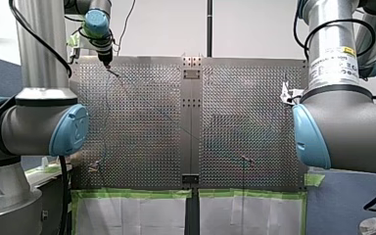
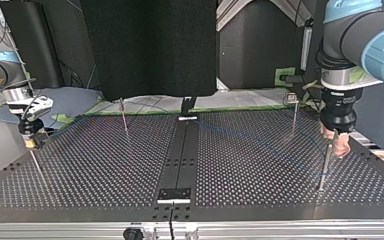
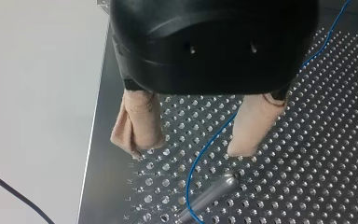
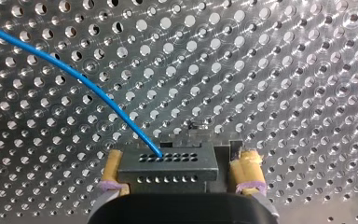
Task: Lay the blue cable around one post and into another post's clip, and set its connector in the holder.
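Right claw (image 4: 181, 163) clamping connector (image 4: 168, 171), blue cable (image 4: 88, 88) attached

Little can be read. On my right arm's grey tube (image 1: 330, 44), near the right hand (image 4: 181, 157) in the front view, sits a printed label (image 1: 334, 62) with a small yellow sticker (image 1: 348, 51) at its edge; its lettering is too small to make out. Along the worktop's bare rim (image 3: 103, 154), just beside and ahead of the left hand (image 3: 189, 151), runs a line of small stamped characters (image 3: 130, 198); two look like a K and an L, though not for certain. The black connector (image 4: 168, 175) clamped between the right hand's pads carries no mark that can be read.
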